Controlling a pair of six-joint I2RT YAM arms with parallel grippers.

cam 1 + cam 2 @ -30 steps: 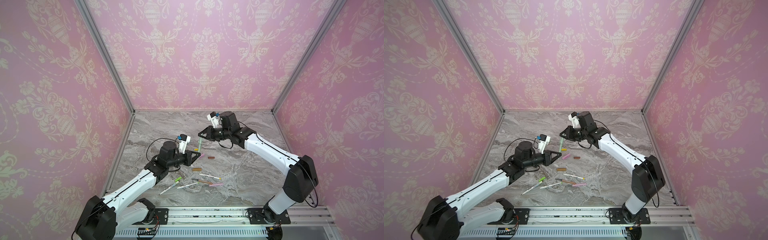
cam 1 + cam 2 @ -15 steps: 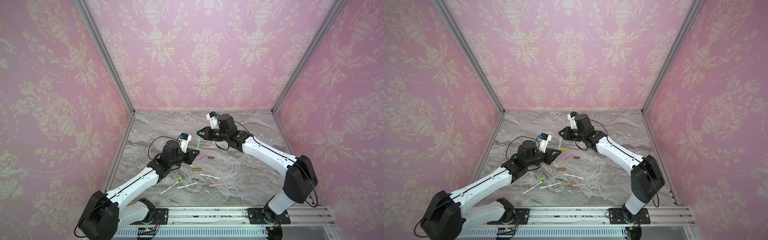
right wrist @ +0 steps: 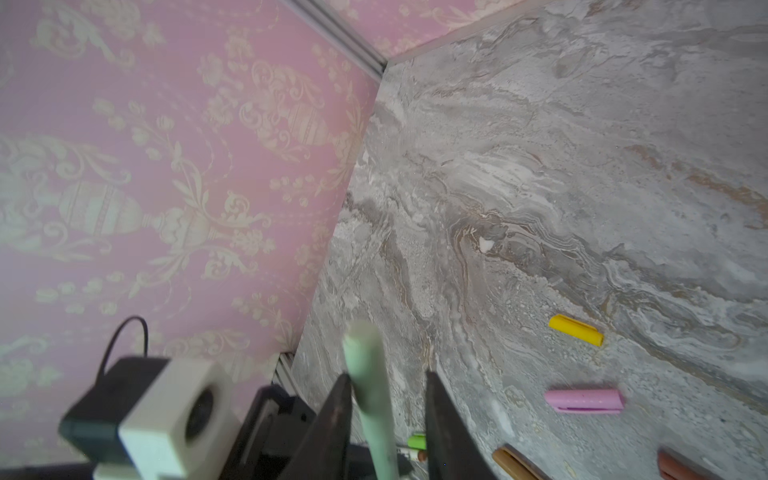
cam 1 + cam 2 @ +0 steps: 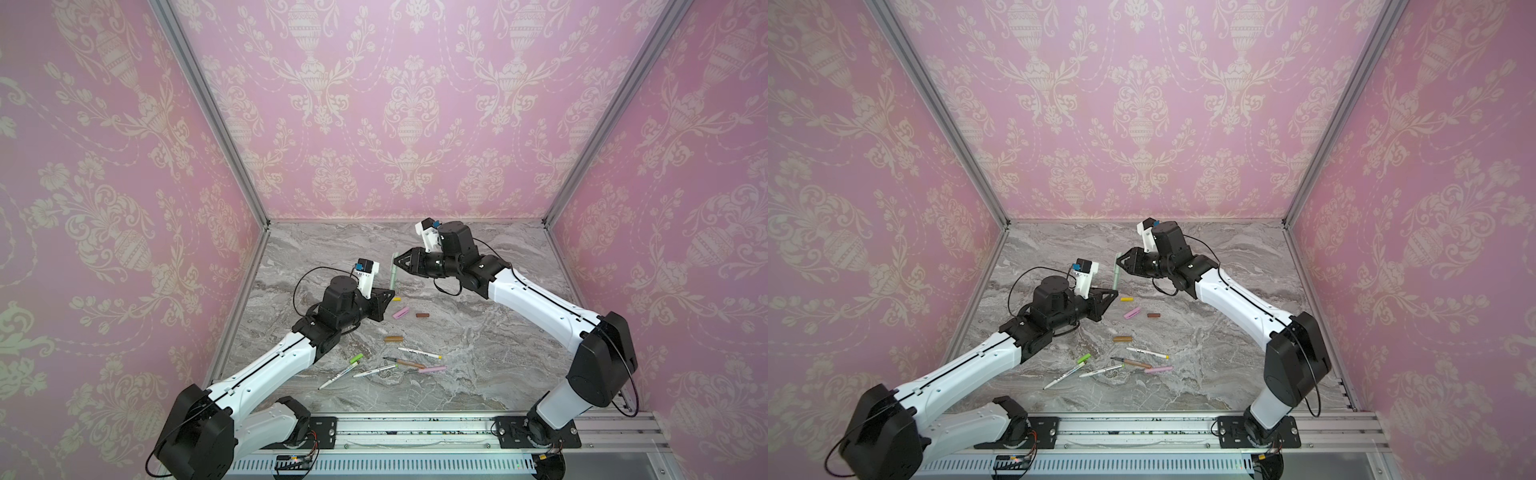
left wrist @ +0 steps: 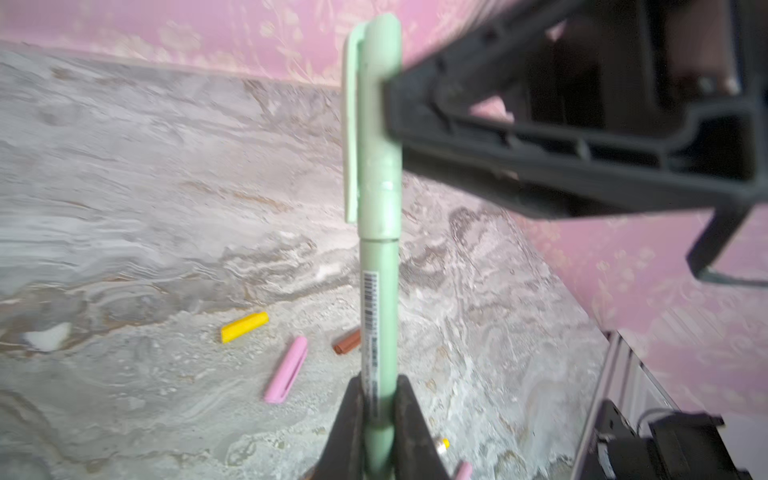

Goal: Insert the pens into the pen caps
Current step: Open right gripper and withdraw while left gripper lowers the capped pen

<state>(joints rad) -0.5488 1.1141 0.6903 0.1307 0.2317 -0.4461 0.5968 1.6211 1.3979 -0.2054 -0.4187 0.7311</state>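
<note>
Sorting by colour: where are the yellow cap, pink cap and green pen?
yellow cap [image 5: 244, 327], left wrist view, mid-body.
pink cap [image 5: 286, 370], left wrist view, mid-body.
green pen [image 5: 384, 291], left wrist view, barrel.

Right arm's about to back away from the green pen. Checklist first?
1. Sage-green cap seated on sage-green pen: ok, seam looks closed.
2. Left gripper shut on the barrel: ok.
3. Right gripper open: ok.
4. Both jaws clear of the cap: cannot tell; one sits very close.
5. Pen upright: ok.
6. Yellow cap and pink cap flat on the table, away from the right gripper: ok.
</note>
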